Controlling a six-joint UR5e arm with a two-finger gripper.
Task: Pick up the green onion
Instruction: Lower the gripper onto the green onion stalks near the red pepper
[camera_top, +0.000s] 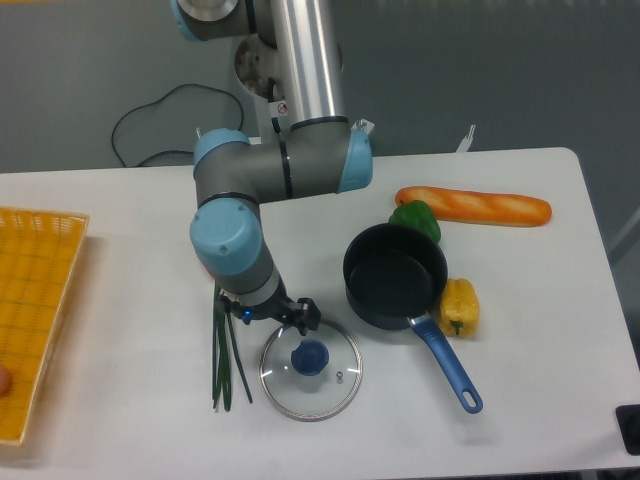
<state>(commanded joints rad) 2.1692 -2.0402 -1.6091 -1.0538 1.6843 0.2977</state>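
The green onion (222, 365) lies on the white table as a thin bunch of dark green stalks running front to back, left of the glass lid. Its far end goes under my wrist and is hidden, and the near end splays slightly. My gripper (255, 313) hangs below the blue-grey wrist, right of the onion, over the glass lid's back-left edge. Only black parts of it stick out from under the wrist. The fingers are open, but I cannot tell whether they are touching the onion.
A glass lid (335, 385) with a blue knob lies right of the onion. A black pan (396, 275) with a blue handle, a green bell pepper (415, 218), a yellow bell pepper (460, 305) and a baguette (473, 206) are at the right. A yellow basket (35, 300) sits at the left edge.
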